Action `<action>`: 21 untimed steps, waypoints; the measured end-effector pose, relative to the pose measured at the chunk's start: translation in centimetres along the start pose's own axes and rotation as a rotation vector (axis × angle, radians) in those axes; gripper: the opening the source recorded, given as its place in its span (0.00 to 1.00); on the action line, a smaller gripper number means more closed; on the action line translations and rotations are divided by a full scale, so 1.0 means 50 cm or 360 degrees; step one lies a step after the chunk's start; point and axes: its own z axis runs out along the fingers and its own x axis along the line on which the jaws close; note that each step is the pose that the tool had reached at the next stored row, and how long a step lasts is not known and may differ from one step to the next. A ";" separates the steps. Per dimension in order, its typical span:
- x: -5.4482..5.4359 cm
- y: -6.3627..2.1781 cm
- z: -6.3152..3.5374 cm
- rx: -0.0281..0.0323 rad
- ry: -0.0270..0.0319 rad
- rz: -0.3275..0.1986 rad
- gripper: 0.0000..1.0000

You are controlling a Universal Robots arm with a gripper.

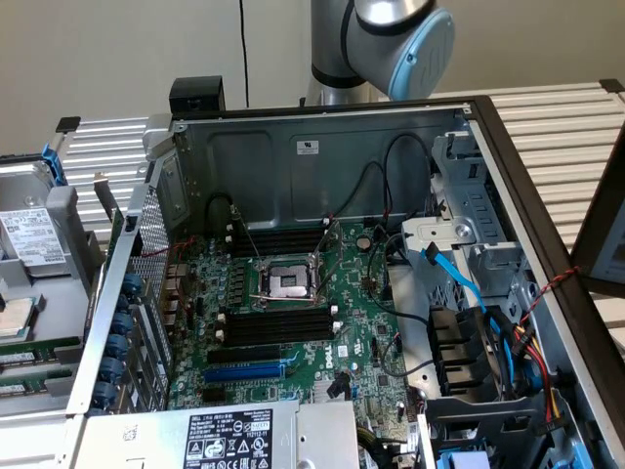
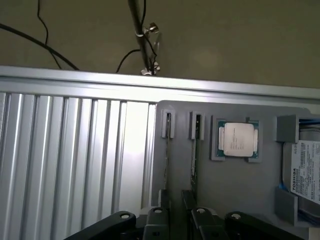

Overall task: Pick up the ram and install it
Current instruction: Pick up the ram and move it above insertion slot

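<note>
Two ram sticks stand on edge in slots of a grey tray [image 2: 260, 190]: one ram stick [image 2: 194, 155] shows its green edge, and the other [image 2: 167, 155] runs parallel beside it. My gripper [image 2: 178, 227] hovers above their near ends, open and holding nothing. In the exterior view the ram sticks [image 1: 34, 354] lie as green strips in the tray at the exterior view's left. The robot arm [image 1: 391, 39] rises behind the open computer case [image 1: 322, 147]. Black memory slots [image 1: 273, 322] lie on the motherboard [image 1: 376, 342] beside the CPU socket [image 1: 288, 281].
The tray also holds a CPU chip [image 2: 238, 140] and a hard drive [image 2: 305, 170]. A ribbed aluminium table [image 2: 75, 160] surrounds it. Inside the case, blue and black cables [image 1: 469, 293], a drive cage [image 1: 469, 195] and a power supply [image 1: 234, 435] crowd the board.
</note>
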 end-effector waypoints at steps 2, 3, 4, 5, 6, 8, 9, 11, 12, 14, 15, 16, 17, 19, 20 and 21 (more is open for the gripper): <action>0.001 -0.005 0.006 -0.00008 0.00002 0.0005 0.24; 0.001 -0.008 0.010 -0.00008 -0.00001 0.0008 0.24; 0.001 -0.010 0.014 -0.00004 -0.00005 0.0011 0.24; 0.001 -0.013 0.017 0.00000 -0.00009 0.0014 0.24; 0.001 -0.015 0.021 0.00001 -0.00011 0.0018 0.24; 0.001 -0.016 0.028 -0.00003 -0.00011 0.0020 0.24; 0.001 -0.016 0.032 -0.00002 -0.00012 0.0021 0.24; 0.001 -0.017 0.039 -0.00002 -0.00012 0.0022 0.24; 0.001 -0.017 0.042 -0.00004 -0.00012 0.0022 0.24; 0.001 -0.018 0.050 -0.00003 -0.00012 0.0024 0.24; 0.001 -0.018 0.053 -0.00003 -0.00014 0.0025 0.24; 0.001 -0.019 0.057 -0.00003 -0.00014 0.0025 0.24; 0.001 -0.019 0.061 -0.00002 -0.00014 0.0025 0.24; 0.001 -0.020 0.068 -0.00003 -0.00014 0.0025 0.24; 0.001 -0.020 0.072 -0.00002 -0.00015 0.0026 0.24; 0.001 -0.020 0.075 -0.00001 -0.00015 0.0026 0.24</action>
